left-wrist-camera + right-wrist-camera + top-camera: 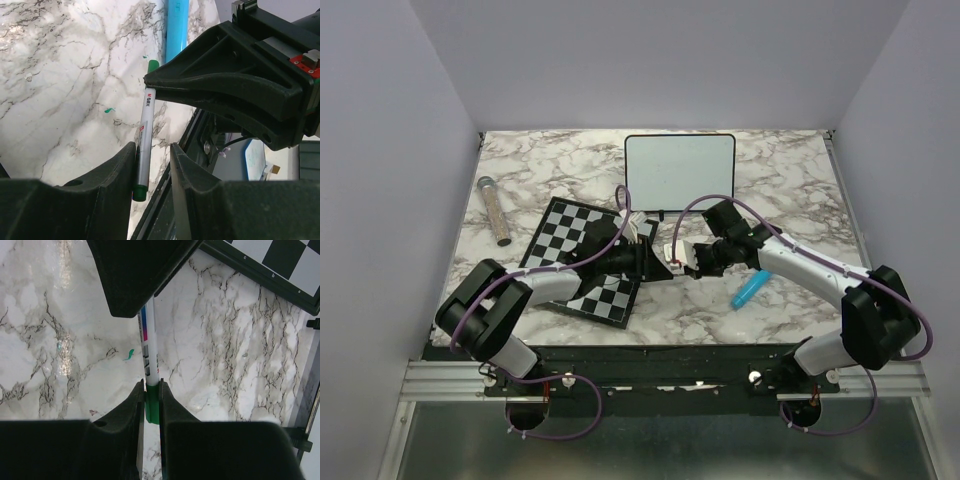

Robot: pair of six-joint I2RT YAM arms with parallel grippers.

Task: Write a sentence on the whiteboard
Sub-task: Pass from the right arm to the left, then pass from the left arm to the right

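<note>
Our right gripper (pixel 151 386) is clenched on one green end of the marker (pixel 151 352). Our left gripper (pixel 153 146) brackets the other end with its jaws partly apart: one finger (pixel 120 172) touches the barrel and the other stands off. Past the chessboard (pixel 582 255), the whiteboard (pixel 680 165) lies flat at the far edge of the table (pixel 790 180).

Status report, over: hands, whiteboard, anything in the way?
Right hand shut on green-and-white marker pen. Left hand open around it. Black-framed white whiteboard unobstructed.

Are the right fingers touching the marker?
Touching. Right wrist view: the right fingers clamp the marker at its green end, no gap either side.
</note>
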